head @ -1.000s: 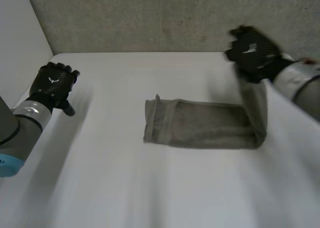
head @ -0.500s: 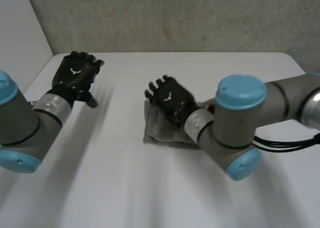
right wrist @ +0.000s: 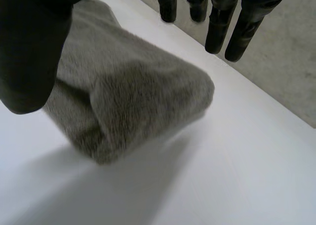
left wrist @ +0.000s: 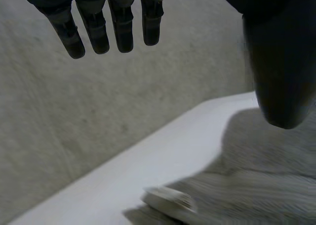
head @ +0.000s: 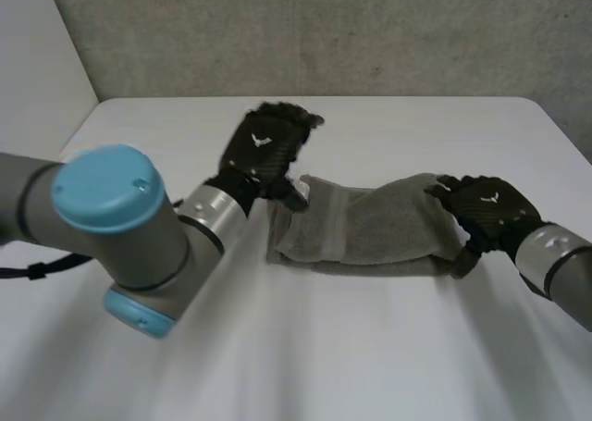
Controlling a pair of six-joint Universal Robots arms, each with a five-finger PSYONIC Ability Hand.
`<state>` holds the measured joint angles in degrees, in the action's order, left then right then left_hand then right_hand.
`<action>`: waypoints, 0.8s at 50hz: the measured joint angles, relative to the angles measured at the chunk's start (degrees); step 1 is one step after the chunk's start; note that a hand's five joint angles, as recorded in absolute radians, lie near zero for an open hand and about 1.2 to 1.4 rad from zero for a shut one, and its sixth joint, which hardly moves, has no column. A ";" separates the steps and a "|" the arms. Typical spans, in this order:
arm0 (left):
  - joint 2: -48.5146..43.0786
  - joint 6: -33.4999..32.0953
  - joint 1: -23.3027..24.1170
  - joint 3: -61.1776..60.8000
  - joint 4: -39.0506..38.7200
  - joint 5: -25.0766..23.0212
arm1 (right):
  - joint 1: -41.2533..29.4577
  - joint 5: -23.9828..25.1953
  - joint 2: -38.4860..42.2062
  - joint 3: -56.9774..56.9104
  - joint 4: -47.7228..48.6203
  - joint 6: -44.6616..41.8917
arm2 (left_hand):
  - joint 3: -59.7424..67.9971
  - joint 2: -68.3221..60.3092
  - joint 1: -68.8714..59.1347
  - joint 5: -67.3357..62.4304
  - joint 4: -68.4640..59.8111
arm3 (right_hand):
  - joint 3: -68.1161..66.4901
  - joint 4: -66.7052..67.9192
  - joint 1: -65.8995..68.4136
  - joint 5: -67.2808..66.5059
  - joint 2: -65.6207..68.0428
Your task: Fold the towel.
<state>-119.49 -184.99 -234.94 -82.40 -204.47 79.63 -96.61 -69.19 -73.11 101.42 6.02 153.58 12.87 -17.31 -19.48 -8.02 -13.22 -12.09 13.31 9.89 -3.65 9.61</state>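
My left fingers (left wrist: 94, 32) are plain black, and the back of that hand carries a small white emblem (head: 261, 142). My right fingers (right wrist: 217, 34) are the same black, with the same white mark (head: 487, 197) on the back. The towel (head: 370, 227) is a dull grey-green with no print, a slightly lighter strip near one end and a white tag (left wrist: 168, 201). The counter (head: 277, 347) is white. The wall (head: 324, 32) is mottled grey. My arms are grey with silvery wrist rings, and the left one has a light-blue cap (head: 109, 188).
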 measured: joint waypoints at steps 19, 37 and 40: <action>-12.62 -8.48 0.82 1.23 -2.14 3.80 | 1.64 0.40 7.97 3.66 11.13 2.59 | 0.00 -0.01 0.00 -0.46 0.00 | 0.00 0.00 53.03 -54.40 58.71; -0.76 -8.15 -3.09 -4.17 -1.47 6.69 | 8.37 4.03 -3.69 -0.04 7.86 -1.51 | 0.00 0.00 0.00 -0.45 0.00 | 0.00 0.00 58.04 -61.29 66.51; 1.33 -8.10 -3.18 -4.97 -1.46 6.63 | 8.46 5.28 -5.18 -1.87 6.94 -2.93 | 0.00 -0.01 0.00 -0.44 0.00 | 0.00 0.00 58.07 -61.29 66.52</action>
<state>-118.16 -193.09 -238.11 -87.37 -205.92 86.26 -88.15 -63.91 -78.29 99.54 12.96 150.65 12.87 -17.32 -19.48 -8.47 -13.21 -12.09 13.31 67.96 -64.94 76.13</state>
